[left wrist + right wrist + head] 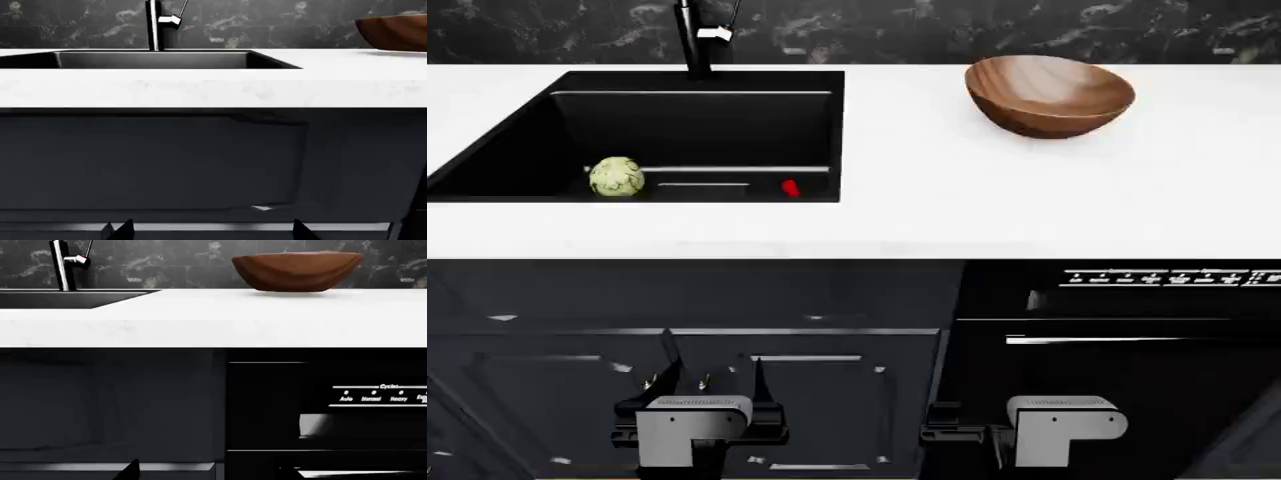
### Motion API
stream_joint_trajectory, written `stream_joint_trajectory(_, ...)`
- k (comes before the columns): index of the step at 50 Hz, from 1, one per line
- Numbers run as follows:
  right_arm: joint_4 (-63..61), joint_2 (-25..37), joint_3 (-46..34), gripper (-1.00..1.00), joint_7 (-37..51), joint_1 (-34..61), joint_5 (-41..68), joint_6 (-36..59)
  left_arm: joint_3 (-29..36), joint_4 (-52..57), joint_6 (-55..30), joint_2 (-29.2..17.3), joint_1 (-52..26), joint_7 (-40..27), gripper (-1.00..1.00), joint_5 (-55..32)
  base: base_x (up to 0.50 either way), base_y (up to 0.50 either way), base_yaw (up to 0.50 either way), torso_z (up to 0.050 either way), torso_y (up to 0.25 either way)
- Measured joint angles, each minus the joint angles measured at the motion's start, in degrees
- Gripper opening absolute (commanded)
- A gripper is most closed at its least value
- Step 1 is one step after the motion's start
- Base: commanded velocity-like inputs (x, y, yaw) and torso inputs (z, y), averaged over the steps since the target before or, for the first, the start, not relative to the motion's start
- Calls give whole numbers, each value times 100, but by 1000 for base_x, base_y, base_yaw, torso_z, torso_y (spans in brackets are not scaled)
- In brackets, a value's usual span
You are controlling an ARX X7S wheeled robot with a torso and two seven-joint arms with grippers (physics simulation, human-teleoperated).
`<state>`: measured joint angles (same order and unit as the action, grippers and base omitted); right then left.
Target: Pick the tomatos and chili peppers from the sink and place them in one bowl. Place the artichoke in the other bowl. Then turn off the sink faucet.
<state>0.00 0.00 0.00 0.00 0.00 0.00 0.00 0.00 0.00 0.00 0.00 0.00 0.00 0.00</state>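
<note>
Sink [507, 150] wall half-hides artichoke [617, 177] and a red item [790, 187]; left gripper [701, 385] and right gripper [961, 432] openings unclear.

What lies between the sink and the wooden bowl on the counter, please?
Only bare white countertop lies between the sink and the wooden bowl; the head view shows this best, and the right wrist view agrees.

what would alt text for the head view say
A black sink set in a white counter holds an artichoke and a small red item, with the faucet behind it. A wooden bowl sits on the counter to the right. Both arms hang low before dark cabinets.
</note>
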Motion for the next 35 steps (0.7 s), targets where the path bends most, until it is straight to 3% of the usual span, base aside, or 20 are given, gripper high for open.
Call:
stream_joint_trajectory(21,0,255,-352,100,265,-17,139,-63,294,-18,-11,-263,-10,-272,100,-152,0,2,0,0,0)
stream_joint_trajectory(35,30,396,-517,100,382,-3,254,-129,453,-32,-33,-370,-24,-434,100,-224,0,479,0,0,0)
